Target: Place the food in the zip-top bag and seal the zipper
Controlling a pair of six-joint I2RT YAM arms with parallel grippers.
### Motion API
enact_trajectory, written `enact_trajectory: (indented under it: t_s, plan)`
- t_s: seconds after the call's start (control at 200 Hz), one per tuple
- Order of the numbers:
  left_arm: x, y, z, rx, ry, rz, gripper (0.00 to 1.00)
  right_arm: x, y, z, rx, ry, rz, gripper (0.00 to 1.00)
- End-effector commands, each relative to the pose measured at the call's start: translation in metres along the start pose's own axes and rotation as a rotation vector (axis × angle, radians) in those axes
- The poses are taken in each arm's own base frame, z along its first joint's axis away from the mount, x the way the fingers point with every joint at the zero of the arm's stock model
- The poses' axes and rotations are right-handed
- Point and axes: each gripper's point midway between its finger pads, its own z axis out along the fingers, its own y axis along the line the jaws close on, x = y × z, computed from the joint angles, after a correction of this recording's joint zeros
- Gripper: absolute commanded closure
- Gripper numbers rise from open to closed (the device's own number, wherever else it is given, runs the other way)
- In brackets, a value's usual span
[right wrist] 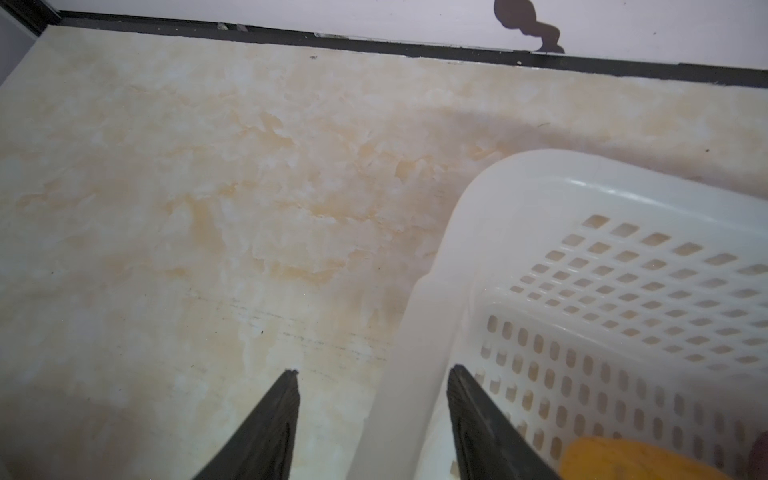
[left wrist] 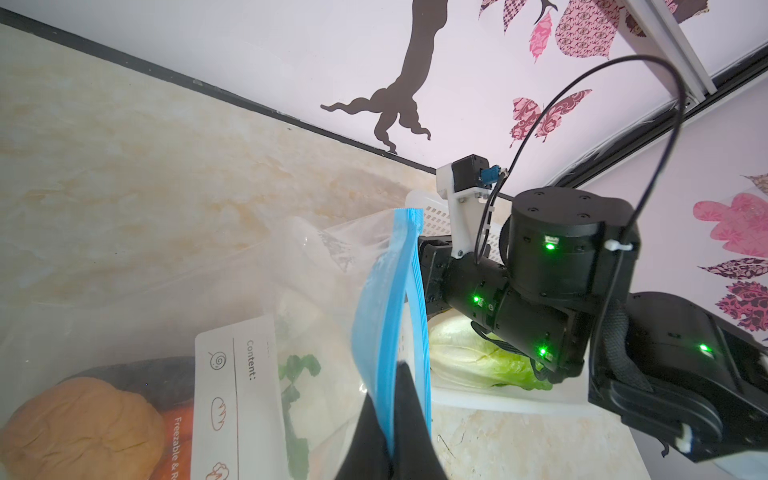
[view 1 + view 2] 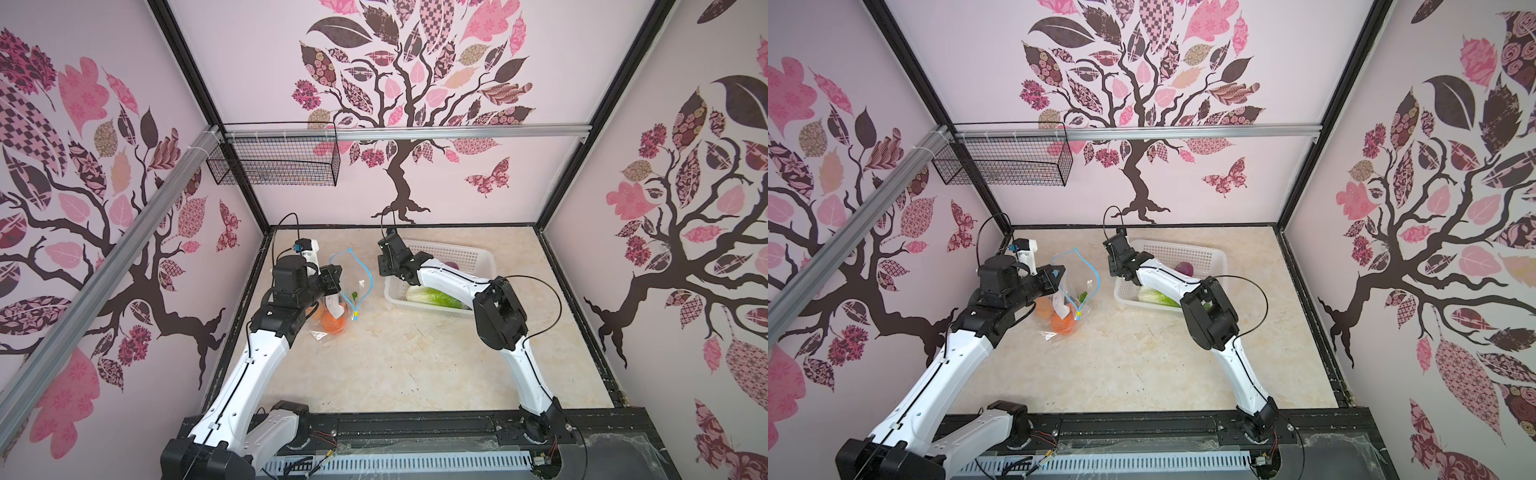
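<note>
Marble-look desk (image 3: 415, 365): left fingers (image 2: 411, 424) are clamping the thin light blue zipper strip (image 2: 386, 299), holding the large clear crinkly zip-top bag (image 3: 351, 270) up at desk left, round orange pumpkin (image 3: 332, 322) inside. Right fingers (image 1: 286, 399) are released, straddling the wall of the white perforated plastic basket (image 1: 540, 199); a green leafy cabbage (image 3: 432, 297) is lying in it.

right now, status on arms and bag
Left gripper jaws shut on zipper, bag mouth open. Right gripper jaws apart over basket rim. Cabbage in basket.

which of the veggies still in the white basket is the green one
The leafy cabbage, lying along the white basket's near wall. The others in there are a purple onion and a yellow-orange piece half out of view.
</note>
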Motion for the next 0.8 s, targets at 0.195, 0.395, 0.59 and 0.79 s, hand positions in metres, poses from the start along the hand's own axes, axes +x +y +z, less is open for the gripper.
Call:
enact_trajectory:
  t_s: [0.195,0.395,0.59,0.79]
  plan:
    - [-0.009,-0.004,-0.005,0.007,-0.031,0.018,1.0,0.015,0.004,0.003,-0.04,0.062,-0.066,0.69]
    - [-0.008,-0.004,-0.004,0.01,-0.026,0.014,1.0,0.027,0.017,-0.036,-0.174,0.062,-0.215,0.78]
    - [-0.006,-0.004,-0.001,0.017,-0.017,0.006,1.0,0.067,0.019,-0.09,-0.254,0.029,-0.473,0.79]
    - [-0.005,-0.005,0.001,0.028,-0.011,-0.003,1.0,0.089,-0.002,-0.127,-0.265,0.036,-0.497,0.59]
